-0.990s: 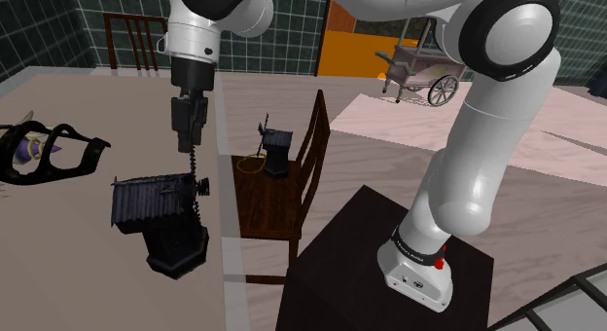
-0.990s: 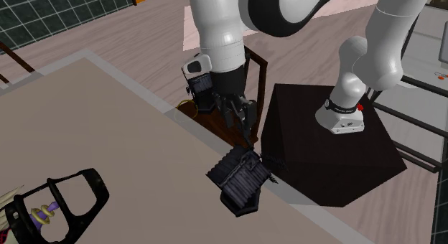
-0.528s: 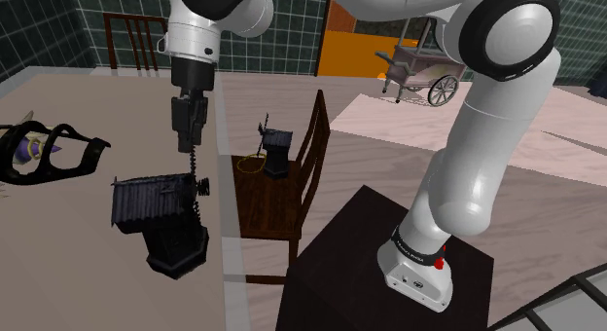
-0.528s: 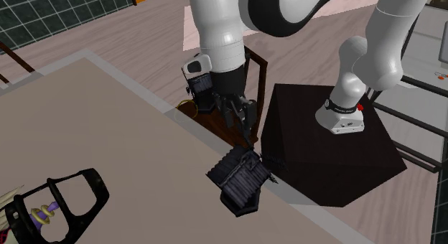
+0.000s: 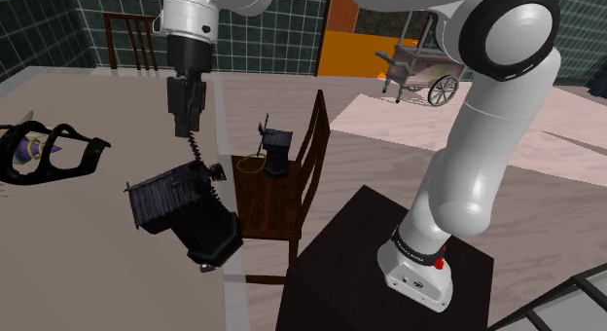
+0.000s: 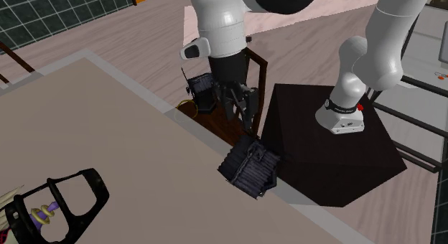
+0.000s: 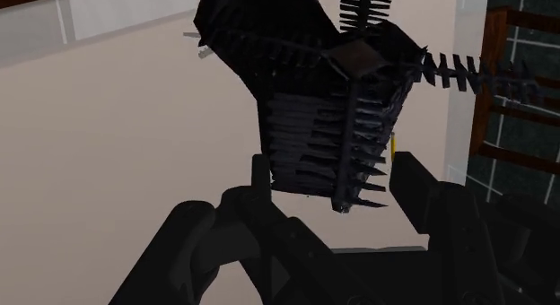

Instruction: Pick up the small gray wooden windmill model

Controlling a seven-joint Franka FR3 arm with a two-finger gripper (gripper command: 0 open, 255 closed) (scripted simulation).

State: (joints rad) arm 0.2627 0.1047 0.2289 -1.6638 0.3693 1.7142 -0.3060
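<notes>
Pale table (image 5: 78, 241) runs off to the shoulder view's left, with the dark stand (image 5: 340, 271) nearest that camera at the lower right. Just past the stand, over the table's near edge, hangs the windmill model (image 5: 180, 207), drawn almost black, tilted well off upright with its roof swung toward the table. The hand (image 5: 185, 132) sits directly above it, closed on one slatted sail (image 7: 354, 160). In the wrist view the sail lies between the two fingers (image 7: 417, 191), with the body dangling beyond their tips. From these views I cannot tell whether the base has fully cleared the table.

I judge this to be the lift, and the grip looks poor: a thin sail carries the whole model, well off its centre of weight. I would raise slowly and straight up, with no sideways jerk, and watch for swinging or for the sail sliding out of the fingers. If it slips, I would set it down and regrasp nearer the hub.

Beyond it stands a dark chair (image 5: 267, 198) with a second small windmill (image 5: 277, 149) on its seat, which I must not brush. Farther left on the table is a black basket-like frame (image 5: 58, 154). At the back are a tiled wall (image 5: 282, 32) and a wheeled cart (image 5: 420, 71).
</notes>
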